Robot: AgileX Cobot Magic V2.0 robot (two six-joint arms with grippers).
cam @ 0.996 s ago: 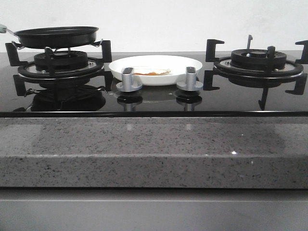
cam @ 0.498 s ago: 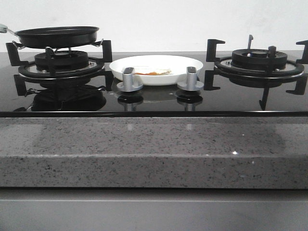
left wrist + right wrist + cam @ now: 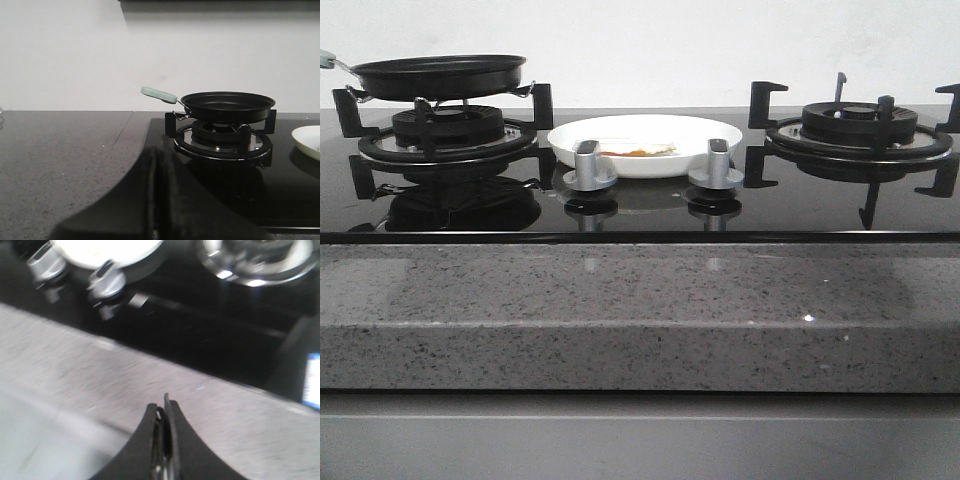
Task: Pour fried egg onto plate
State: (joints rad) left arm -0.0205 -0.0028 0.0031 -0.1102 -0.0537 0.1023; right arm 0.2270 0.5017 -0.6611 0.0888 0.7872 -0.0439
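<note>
The white plate (image 3: 645,141) sits on the black glass hob between the two burners, behind the two knobs. The fried egg (image 3: 635,150) lies flat in it, cream white with an orange yolk. The plate's edge also shows in the left wrist view (image 3: 307,141) and the right wrist view (image 3: 107,250). The black frying pan (image 3: 438,74) rests empty on the left burner, its pale green handle (image 3: 158,94) pointing left. My left gripper (image 3: 159,150) is shut and empty, low over the counter left of the hob. My right gripper (image 3: 163,405) is shut and empty above the granite front edge.
Two silver knobs (image 3: 588,167) (image 3: 716,165) stand in front of the plate. The right burner (image 3: 858,130) with its black pan support is bare. A grey speckled granite counter (image 3: 640,310) runs along the front and to the left of the hob (image 3: 65,150).
</note>
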